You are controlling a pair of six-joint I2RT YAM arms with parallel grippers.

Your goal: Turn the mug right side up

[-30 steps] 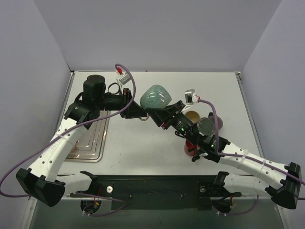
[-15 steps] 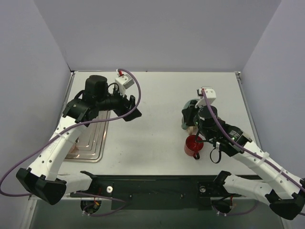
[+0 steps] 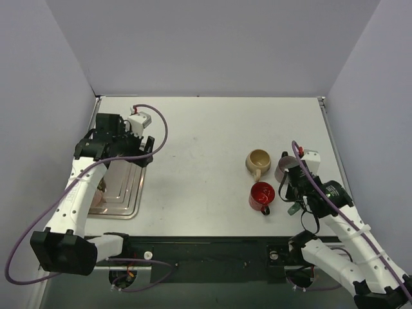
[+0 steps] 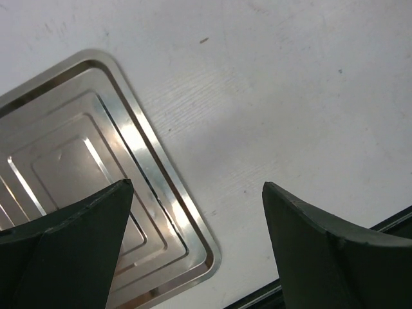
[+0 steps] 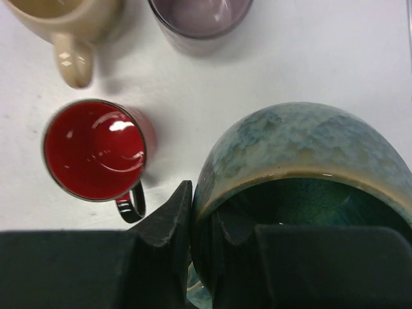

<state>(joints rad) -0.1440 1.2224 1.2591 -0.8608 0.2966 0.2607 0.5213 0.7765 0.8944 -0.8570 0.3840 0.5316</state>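
Near the table's right edge, the right gripper [image 5: 201, 219] pinches the blue-green mug [image 5: 302, 154] by its rim, mouth upward, beside a red cup [image 5: 95, 149]; over the steel tray [image 4: 64, 129], the left gripper [image 4: 196, 190] gapes wide, holding nothing.

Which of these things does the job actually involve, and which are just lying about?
In the job: blue-green glazed ceramic mug, right pincer clamped on its rim.
Lying about: cream ceramic mug, glossy red mug, purple mug, silver stepped metal tray.
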